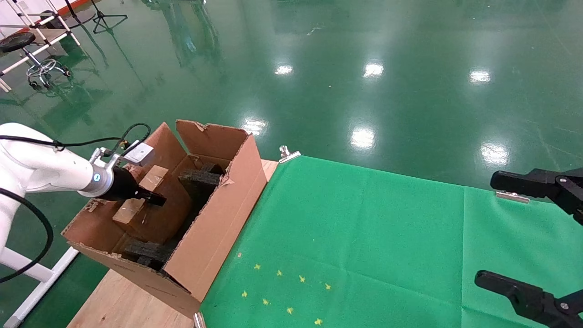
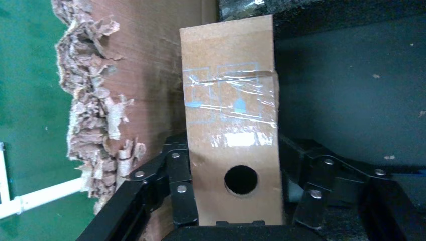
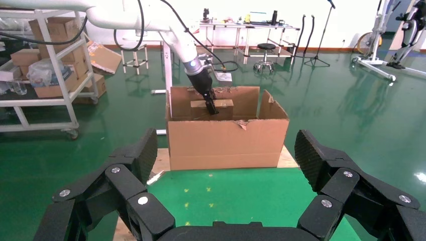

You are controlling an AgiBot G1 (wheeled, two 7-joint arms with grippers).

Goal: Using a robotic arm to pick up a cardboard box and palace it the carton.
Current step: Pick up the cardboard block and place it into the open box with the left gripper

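Note:
The white robotic arm [image 1: 41,168] reaches into the large carton [image 1: 218,218] from the left. Its black left gripper [image 1: 155,198] is opening around the small cardboard box [image 1: 154,177], which lies tilted inside the carton along the outer long wall. In the left wrist view the cardboard box [image 2: 228,100] shows clear tape and a round hole, and the left gripper's fingers are at both its sides. Black foam pieces [image 1: 200,177] lie beside and below it. The right gripper [image 1: 489,228] hovers open and empty at the table's right side, far from the carton [image 3: 226,143].
A green cloth [image 1: 364,237] with small yellow marks covers most of the wooden table [image 1: 123,305], held by metal clips [image 1: 288,155]. The carton's torn flap edge [image 2: 95,100] is close beside the box. Shelves and stands are on the green floor behind.

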